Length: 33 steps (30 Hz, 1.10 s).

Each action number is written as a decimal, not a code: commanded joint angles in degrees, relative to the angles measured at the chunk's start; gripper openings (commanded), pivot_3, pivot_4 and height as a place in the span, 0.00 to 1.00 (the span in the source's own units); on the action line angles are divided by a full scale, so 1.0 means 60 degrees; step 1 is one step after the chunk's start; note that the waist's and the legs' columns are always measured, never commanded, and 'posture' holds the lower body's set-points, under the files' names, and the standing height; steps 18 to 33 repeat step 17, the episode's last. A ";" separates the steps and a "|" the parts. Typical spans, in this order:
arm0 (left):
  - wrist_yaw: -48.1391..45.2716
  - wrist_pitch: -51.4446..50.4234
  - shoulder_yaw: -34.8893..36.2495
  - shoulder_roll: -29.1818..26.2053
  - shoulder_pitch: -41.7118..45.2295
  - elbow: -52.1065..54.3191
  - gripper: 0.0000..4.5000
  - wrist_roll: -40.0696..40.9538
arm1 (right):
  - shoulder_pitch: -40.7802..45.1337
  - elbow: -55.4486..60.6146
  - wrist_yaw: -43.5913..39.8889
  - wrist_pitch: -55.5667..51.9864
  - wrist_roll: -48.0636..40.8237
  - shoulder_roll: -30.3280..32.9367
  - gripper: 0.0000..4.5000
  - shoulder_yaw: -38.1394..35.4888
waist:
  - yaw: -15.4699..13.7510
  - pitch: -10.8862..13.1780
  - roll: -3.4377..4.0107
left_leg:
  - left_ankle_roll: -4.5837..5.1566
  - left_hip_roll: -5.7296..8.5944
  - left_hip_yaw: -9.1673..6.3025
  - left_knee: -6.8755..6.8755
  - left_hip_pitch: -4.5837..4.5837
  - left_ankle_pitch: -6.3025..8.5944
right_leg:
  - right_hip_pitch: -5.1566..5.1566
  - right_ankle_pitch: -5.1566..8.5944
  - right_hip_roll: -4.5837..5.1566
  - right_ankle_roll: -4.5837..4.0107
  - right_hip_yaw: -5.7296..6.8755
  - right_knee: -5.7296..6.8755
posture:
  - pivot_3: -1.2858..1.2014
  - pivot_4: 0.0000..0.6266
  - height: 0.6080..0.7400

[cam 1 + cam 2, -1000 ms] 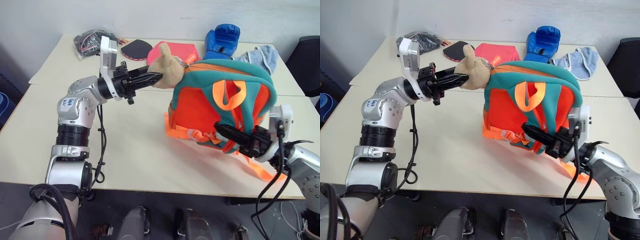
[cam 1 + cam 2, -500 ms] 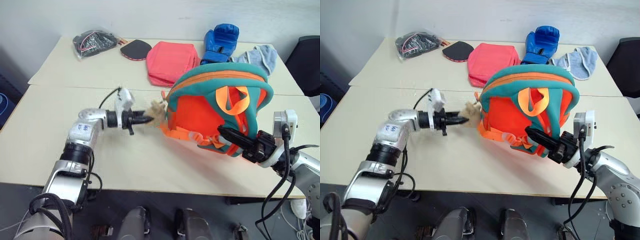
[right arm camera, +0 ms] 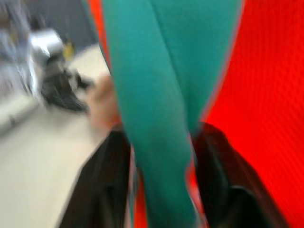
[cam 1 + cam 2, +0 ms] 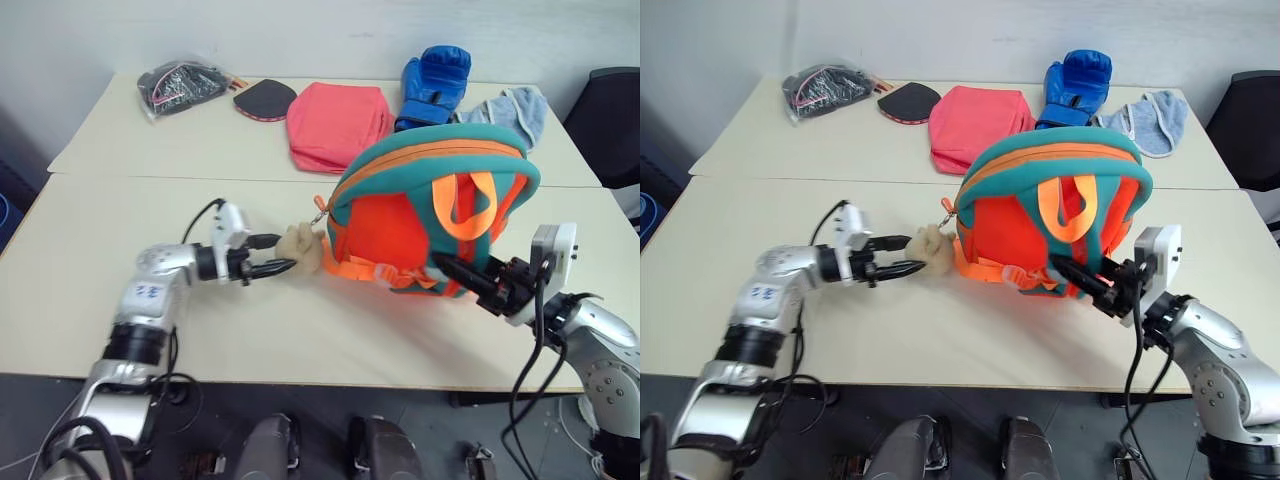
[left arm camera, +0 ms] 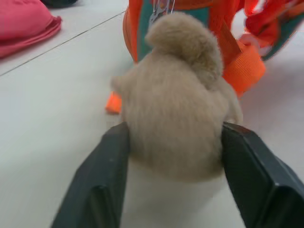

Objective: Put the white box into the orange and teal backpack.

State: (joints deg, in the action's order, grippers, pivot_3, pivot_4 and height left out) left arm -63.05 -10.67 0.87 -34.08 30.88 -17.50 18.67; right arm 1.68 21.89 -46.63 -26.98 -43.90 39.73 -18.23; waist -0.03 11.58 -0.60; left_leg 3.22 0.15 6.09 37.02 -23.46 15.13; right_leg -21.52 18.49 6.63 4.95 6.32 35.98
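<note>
while the orange and teal backpack (image 4: 430,215) stands domed between both arms, the left gripper (image 4: 277,255) straddles its plush bear (image 4: 300,248) with jaws parted, and the right gripper (image 4: 462,277) loosely brackets a teal strap (image 3: 156,104) on the backpack's opposite side.

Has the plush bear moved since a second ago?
Yes. The plush bear has dropped from level with the red-pink pouch to the table, between the left gripper's fingers.

The left gripper (image 4: 278,255) is lower now, down near the table (image 4: 120,300), and its jaws stand wider around the plush bear (image 5: 178,99). The orange and teal backpack (image 4: 430,210) sits lower. The right gripper (image 4: 455,274) seems to have loosened on the teal strap (image 3: 156,95), though that view is blurred.
</note>
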 commanded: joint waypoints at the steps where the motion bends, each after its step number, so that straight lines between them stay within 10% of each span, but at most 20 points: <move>1: -0.1125 0.0117 0.0741 -0.0986 -0.1181 0.1182 0.90 0.0673 | -0.0644 -0.0115 -0.1073 0.1285 0.0874 0.0413 0.67 -0.0370 | 0.0035 0.0000 0.0000 | 0.0000 -0.0001 0.0002 -0.0002 0.0000 0.0001 | -0.0001 0.0000 -0.0001 0.0000 -0.0001 -0.0003 | 0.52 0.24 1.00; 6: -0.0787 0.1367 0.2020 -0.1796 -0.4023 0.2709 1.00 0.0347 | -0.1766 -0.2426 -0.2814 0.4529 0.2497 0.1148 0.99 -0.1486 | 0.0015 0.0002 0.0005 | 0.0002 0.0000 0.0009 -0.0004 0.0028 0.0034 | 0.0030 0.0001 0.0006 -0.0001 -0.0014 -0.0024 | 0.52 0.24 1.00; 33: 0.0664 0.2005 0.2645 -0.1643 -0.5888 0.3784 1.00 -0.0018 | -0.1337 -0.5321 -0.4121 0.7219 0.3525 0.1742 0.99 -0.1366 | -0.0005 0.0003 0.0032 | -0.0062 -0.0002 0.0008 -0.0033 0.0036 0.0038 | 0.0008 0.0006 0.0023 -0.0011 -0.0017 -0.0017 | 0.52 0.24 1.00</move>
